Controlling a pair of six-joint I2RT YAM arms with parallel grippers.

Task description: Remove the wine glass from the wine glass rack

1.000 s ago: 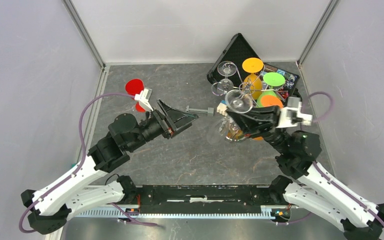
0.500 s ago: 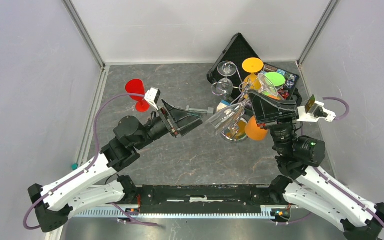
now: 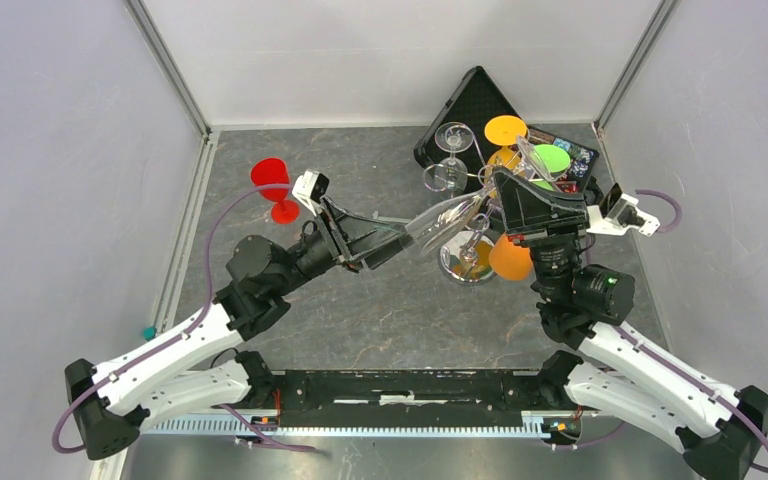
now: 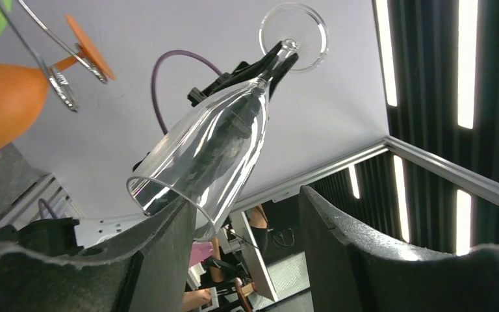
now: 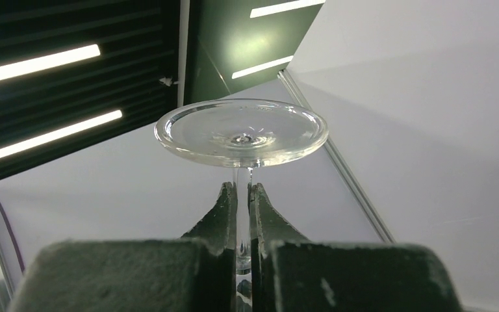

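My right gripper (image 3: 501,190) is shut on the thin stem of a clear wine glass (image 3: 449,221) and holds it in the air, tilted, with the bowl pointing left. In the right wrist view the round foot (image 5: 242,132) sits just above the closed gripper (image 5: 242,190). My left gripper (image 3: 398,239) is open at the bowl's rim. In the left wrist view the bowl (image 4: 208,153) hangs over the gap of the gripper (image 4: 247,214), its rim at one fingertip (image 4: 172,218). The silver wine glass rack (image 3: 467,263) stands behind, under the right arm.
The rack still carries orange (image 3: 508,257) and green (image 3: 548,158) glasses and one clear one (image 3: 452,137). A black case (image 3: 480,100) lies behind it. A red glass (image 3: 271,180) stands on the table at the left. Grey walls enclose the table.
My right gripper has swung back and turned, tilting the clear glass so that its bowl points left. My left gripper has risen towards the bowl's rim.
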